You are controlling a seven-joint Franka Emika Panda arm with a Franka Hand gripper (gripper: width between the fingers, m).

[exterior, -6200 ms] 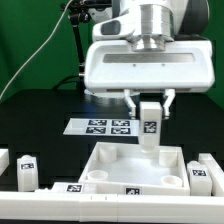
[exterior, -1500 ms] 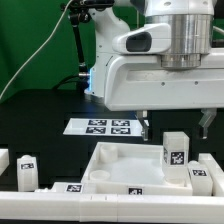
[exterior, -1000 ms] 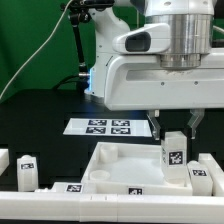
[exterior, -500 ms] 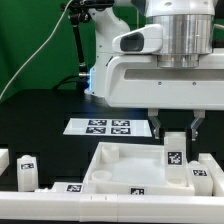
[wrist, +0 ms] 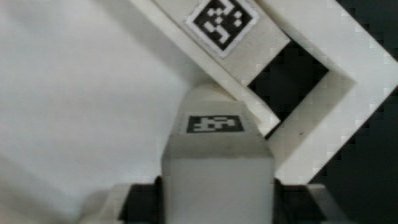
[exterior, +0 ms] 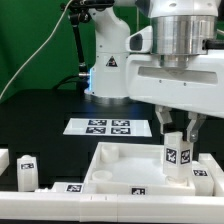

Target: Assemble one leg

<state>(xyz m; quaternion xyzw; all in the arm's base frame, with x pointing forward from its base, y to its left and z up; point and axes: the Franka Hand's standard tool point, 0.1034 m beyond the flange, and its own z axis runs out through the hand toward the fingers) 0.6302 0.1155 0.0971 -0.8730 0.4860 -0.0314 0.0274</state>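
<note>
The leg (exterior: 177, 153) is a small white post with a square tag. It stands upright at the right end of the large white panel (exterior: 120, 165). My gripper (exterior: 177, 137) comes down from above, with one finger on each side of the leg's upper part. In the wrist view the leg (wrist: 217, 150) fills the gap between the dark pads of my gripper (wrist: 217, 206), and both pads lie against its sides. The panel (wrist: 89, 90) lies beneath it.
The marker board (exterior: 108, 126) lies flat behind the panel. Another tagged post (exterior: 27, 172) stands at the exterior view's left, with one more (exterior: 3, 160) at the panel's front left. A further post (exterior: 205, 175) stands right of the held leg.
My gripper has moved to the exterior view's right and brought the leg to stand on the panel. Its fingers have come down, opened and closed again on the leg's sides.
</note>
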